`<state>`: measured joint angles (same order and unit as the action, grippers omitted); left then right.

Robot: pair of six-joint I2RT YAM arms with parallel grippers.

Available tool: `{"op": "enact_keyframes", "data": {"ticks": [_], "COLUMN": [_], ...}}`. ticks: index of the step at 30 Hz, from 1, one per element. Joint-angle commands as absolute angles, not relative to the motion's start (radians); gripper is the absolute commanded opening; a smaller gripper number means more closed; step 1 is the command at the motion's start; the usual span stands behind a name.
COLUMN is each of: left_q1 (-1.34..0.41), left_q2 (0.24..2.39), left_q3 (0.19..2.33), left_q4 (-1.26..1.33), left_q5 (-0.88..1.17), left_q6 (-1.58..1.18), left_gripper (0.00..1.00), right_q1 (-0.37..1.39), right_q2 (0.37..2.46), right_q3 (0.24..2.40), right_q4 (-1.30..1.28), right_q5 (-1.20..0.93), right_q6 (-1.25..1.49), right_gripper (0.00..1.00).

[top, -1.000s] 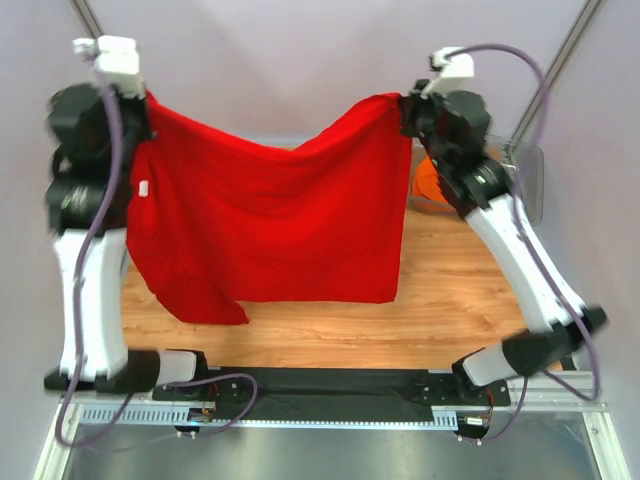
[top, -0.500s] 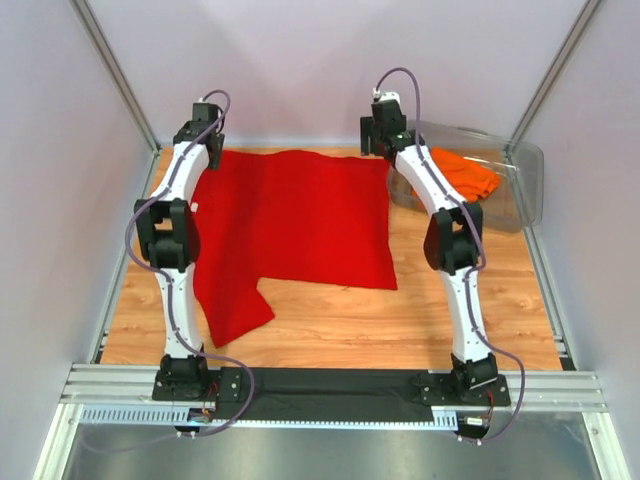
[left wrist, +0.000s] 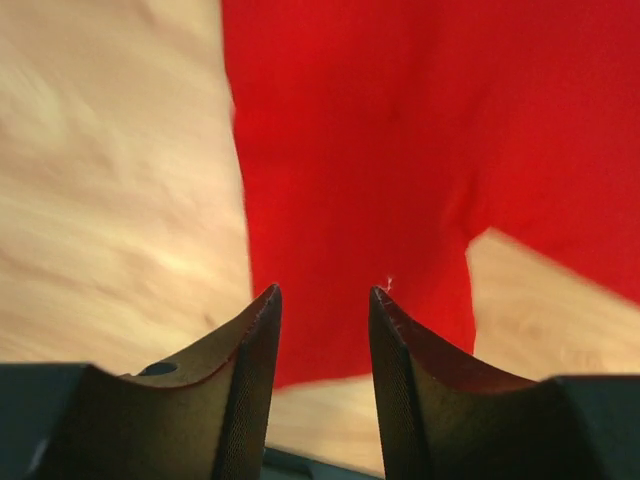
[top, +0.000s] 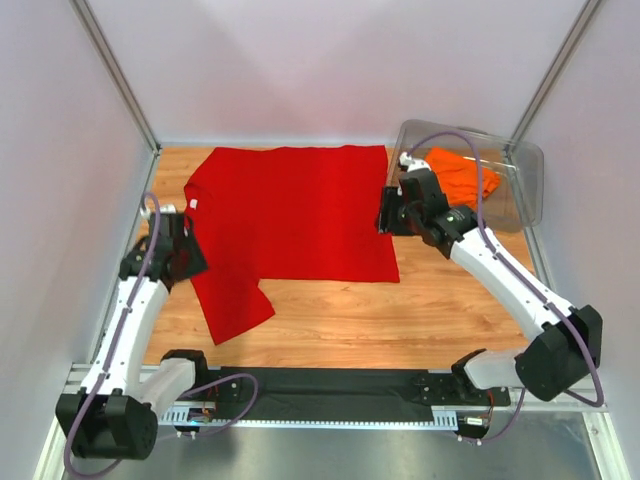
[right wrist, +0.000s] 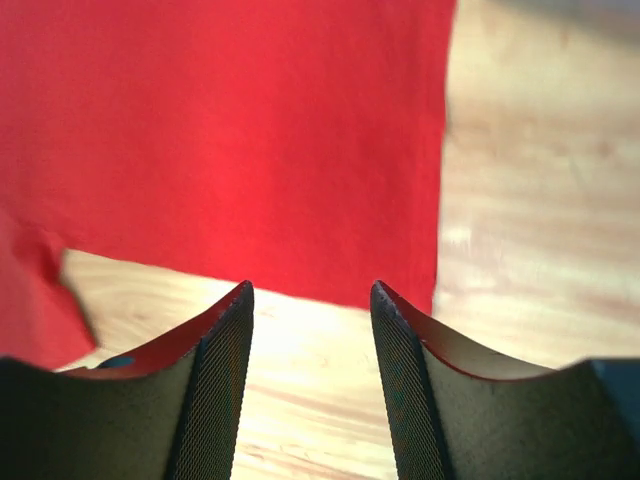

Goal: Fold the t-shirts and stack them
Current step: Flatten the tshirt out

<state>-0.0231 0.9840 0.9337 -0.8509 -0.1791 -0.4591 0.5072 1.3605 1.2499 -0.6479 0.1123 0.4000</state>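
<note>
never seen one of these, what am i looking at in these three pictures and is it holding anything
Two robot arms are bolted at the near edge of a wooden table. The wide picture looks down from above. The other two come from a camera on each wrist, so the dark prongs at the bottom are the left gripper and the right gripper. Both are open, holding nothing. A red t-shirt lies spread out on the table. An orange t-shirt sits in a clear plastic bin.

Red t-shirt [top: 300, 215] spread flat; orange t-shirt [top: 462, 176] bunched, seemingly inside bin [top: 525, 195].
</note>
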Motion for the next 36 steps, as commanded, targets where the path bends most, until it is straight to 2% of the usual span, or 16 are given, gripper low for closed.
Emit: {"op": "enact_keyframes", "data": {"ticks": [1,4,10,17,24,36], "left_q1": [-0.038,-0.057,-0.104,-0.104,-0.104,-0.104], "left_q2": [0.879,0.767,0.788,0.854,0.917,0.979], "left_q3": [0.737,0.647,0.597,0.534,0.491,0.494], "left_q4": [-0.943,-1.02,-1.133,-1.074,-1.003,-0.986], "left_q5": [-0.008,-0.038,-0.086,-0.129,-0.161,-0.192], "left_q6": [-0.789,-0.903,-1.011,-1.107,-1.15,-1.163], "left_gripper": [0.47,0.5,0.56,0.55,0.48,0.47], "right_q1": [0.492,0.491,0.492,0.492,0.491,0.491], "right_q2": [1.373,1.367,1.373,1.347,1.309,1.327], "right_q3": [1.119,1.109,1.088,1.06,1.037,1.029], "right_q4": [-0.64,-0.673,-0.695,-0.681,-0.68,-0.69], "right_q5": [0.055,0.043,0.031,0.023,0.051,0.08], "right_q6": [0.5,0.5,0.502,0.502,0.488,0.551], "right_gripper": [0.52,0.55,0.57,0.57,0.56,0.57]}}
